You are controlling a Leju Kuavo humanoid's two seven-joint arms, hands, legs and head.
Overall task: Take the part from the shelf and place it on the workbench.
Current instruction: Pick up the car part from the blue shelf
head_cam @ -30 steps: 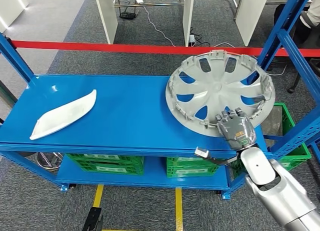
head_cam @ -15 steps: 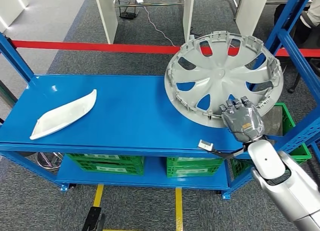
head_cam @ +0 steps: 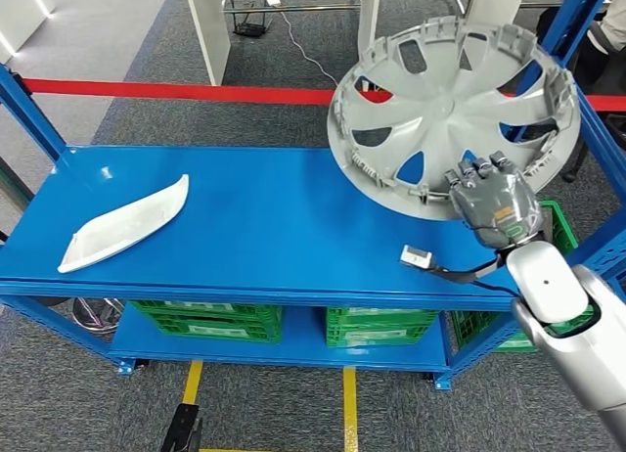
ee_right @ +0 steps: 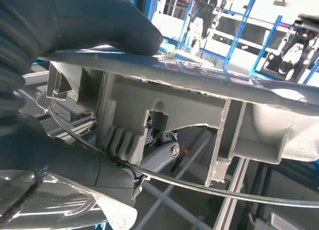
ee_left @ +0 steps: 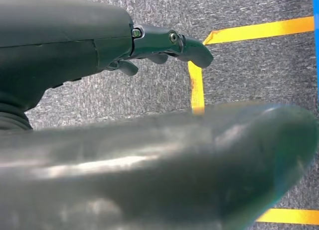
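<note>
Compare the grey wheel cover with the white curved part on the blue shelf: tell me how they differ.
The wheel cover is round, grey and pierced with openings; the white curved part is long, narrow and solid. The wheel cover is tilted up off the blue shelf, held at its rim by the right hand; the white curved part lies flat on the shelf, untouched. The wheel cover looks much the broader. Both look like moulded car parts.

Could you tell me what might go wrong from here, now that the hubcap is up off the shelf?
The right hand holds the large hubcap only at its near rim, so the tilted disc could lever out of the grip and drop. Its far edge sits close to the blue upright and may catch it during the swing away. A loose cable with a small connector trails from the wrist over the shelf and could snag.
</note>
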